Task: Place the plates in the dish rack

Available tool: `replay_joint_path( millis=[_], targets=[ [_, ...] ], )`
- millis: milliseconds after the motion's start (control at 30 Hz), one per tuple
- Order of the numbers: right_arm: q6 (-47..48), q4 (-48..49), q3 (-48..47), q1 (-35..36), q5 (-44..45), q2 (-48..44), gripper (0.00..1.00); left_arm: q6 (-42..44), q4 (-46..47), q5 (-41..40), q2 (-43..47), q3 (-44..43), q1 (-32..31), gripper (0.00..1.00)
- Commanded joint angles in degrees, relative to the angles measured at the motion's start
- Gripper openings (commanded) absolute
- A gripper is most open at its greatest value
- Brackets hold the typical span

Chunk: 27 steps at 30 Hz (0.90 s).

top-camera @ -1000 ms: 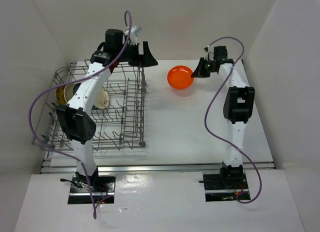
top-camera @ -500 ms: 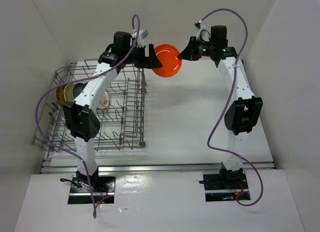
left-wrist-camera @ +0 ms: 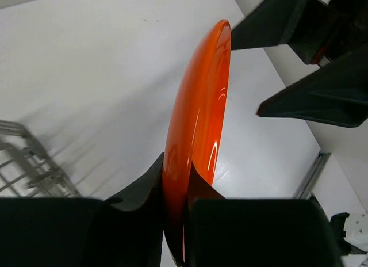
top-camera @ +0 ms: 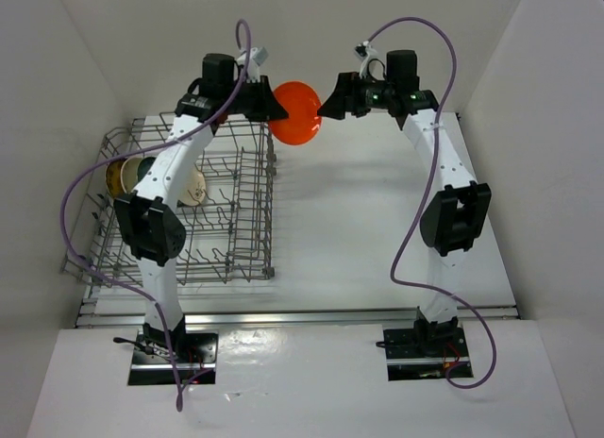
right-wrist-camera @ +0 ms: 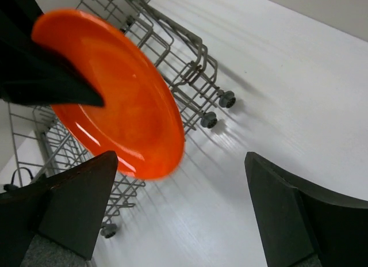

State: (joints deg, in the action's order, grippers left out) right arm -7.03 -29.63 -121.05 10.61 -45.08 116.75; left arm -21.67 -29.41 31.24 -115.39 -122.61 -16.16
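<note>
Pinching one orange plate (left-wrist-camera: 195, 123), left fingers (left-wrist-camera: 138, 189); right fingers (right-wrist-camera: 80, 203) splayed, empty; four plates (top-camera: 193, 187) in one dish rack (top-camera: 268, 207)

1. The orange plate (top-camera: 294, 112) is plain, bright and glossy.
2. The dish rack (top-camera: 247, 232) is grey wire.
3. It holds a brown-yellow plate (top-camera: 117, 178) and a cream plate (top-camera: 194, 187).
4. The left gripper (top-camera: 276, 109) and right gripper (top-camera: 328, 106) are black, and the cables (top-camera: 408, 21) are purple.
5. The table (top-camera: 359, 230) is white.

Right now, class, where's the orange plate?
Top view: the orange plate hangs by the far right corner of the dish rack, pinched in the left claw, the open right claw beside it.
</note>
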Motion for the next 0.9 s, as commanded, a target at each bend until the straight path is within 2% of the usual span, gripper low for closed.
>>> replay_joint_path(
  millis=[0,100,167,267,367,500,667,867],
  targets=[
    [-1.05,2.64,-2.34,-3.04,4.11,-3.81,1.00,-2.40,2.34,-0.83,6.91,-3.16,6.82,0.00],
    [-4.39,7.99,3.26,-5.86,7.36,-7.23,1.00,-0.66,-0.37,-3.72,11.32,-0.71,10.35,0.00],
    [-7.71,11.94,10.09,-8.06,14.38,-10.12,1.00,2.15,-5.27,-9.17,15.26,1.65,13.25,0.00],
    [-9.67,11.00,13.56,-9.64,24.75,-9.62,1.00,5.22,-11.88,-17.51,18.00,3.42,16.42,0.00],
    [-10.37,4.60,12.34,-9.64,31.52,-5.50,1.00,8.91,-19.44,-27.00,20.38,6.66,16.95,0.00],
    [-11.78,-0.33,10.49,-9.64,32.07,-0.92,1.00,13.84,-21.83,-35.54,22.41,12.80,16.95,0.00],
    [-13.80,-2.45,9.43,-9.64,32.07,3.13,1.00,16.65,-18.68,-44.76,24.08,18.98,16.95,0.00],
    [-13.80,-3.51,8.91,-9.64,32.07,5.16,1.00,20.43,-15.44,-47.42,24.08,23.63,16.95,0.00]
  ],
)
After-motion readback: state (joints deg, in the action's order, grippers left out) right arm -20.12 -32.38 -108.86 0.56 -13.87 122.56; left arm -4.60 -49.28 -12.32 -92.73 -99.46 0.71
